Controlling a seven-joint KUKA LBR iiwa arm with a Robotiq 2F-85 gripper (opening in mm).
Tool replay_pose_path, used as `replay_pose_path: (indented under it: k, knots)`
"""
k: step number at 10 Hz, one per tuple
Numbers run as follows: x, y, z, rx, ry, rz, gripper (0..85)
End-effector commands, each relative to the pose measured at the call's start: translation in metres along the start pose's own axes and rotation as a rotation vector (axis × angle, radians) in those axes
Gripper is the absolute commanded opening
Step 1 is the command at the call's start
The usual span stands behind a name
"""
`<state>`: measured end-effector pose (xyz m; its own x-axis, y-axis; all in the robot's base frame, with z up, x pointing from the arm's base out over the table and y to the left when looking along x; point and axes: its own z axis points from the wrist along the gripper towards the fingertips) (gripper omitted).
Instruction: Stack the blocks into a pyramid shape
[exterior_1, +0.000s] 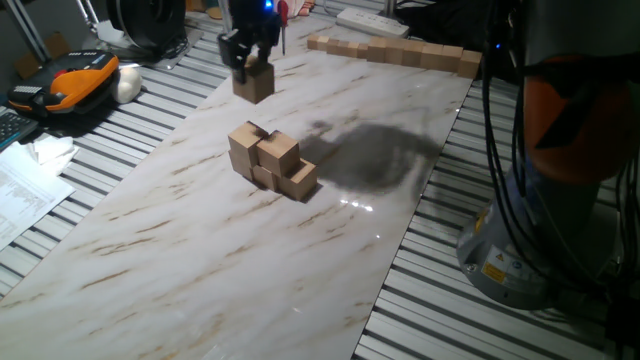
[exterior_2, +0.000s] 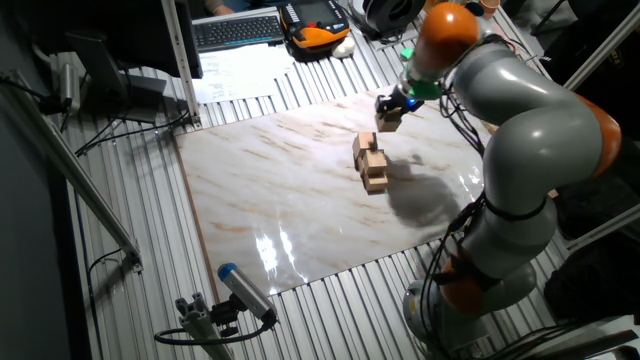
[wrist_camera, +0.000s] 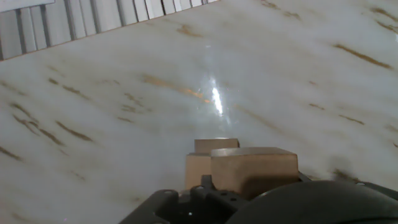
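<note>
A heap of several tan blocks (exterior_1: 270, 160) sits in two layers near the middle of the marble board (exterior_1: 200, 250); it also shows as the heap (exterior_2: 372, 165) in the other fixed view. My gripper (exterior_1: 252, 66) hangs above the board's far side, beyond the heap, shut on one more block (exterior_1: 255, 84). From the other side, the gripper (exterior_2: 391, 108) and its held block (exterior_2: 389, 121) are apart from the heap. In the hand view the held block (wrist_camera: 252, 169) sits low in the middle, above the dark gripper parts. A second tan face (wrist_camera: 214, 146) shows behind it.
A long row of joined tan cubes (exterior_1: 395, 50) lies along the board's far edge. An orange-and-black device (exterior_1: 75, 80) and papers (exterior_1: 25, 190) lie to the left on the slatted table. The robot's base (exterior_1: 530, 220) stands to the right. A keyboard (exterior_2: 235, 30) is behind.
</note>
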<state>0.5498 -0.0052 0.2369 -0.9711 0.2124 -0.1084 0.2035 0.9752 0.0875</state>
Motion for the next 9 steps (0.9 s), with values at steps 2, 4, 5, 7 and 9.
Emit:
replay_pose_path:
  k: [2, 4, 5, 7, 9]
  knots:
    - [0.015, 0.041, 0.009, 0.003, -0.008, 0.029, 0.0]
    - [0.025, 0.052, 0.019, 0.016, -0.021, 0.032, 0.0]
    - [0.028, 0.053, 0.023, 0.016, -0.023, 0.026, 0.0]
    - [0.034, 0.046, 0.034, 0.013, -0.038, -0.003, 0.0]
    - [0.037, 0.035, 0.041, 0.010, -0.044, -0.034, 0.0]
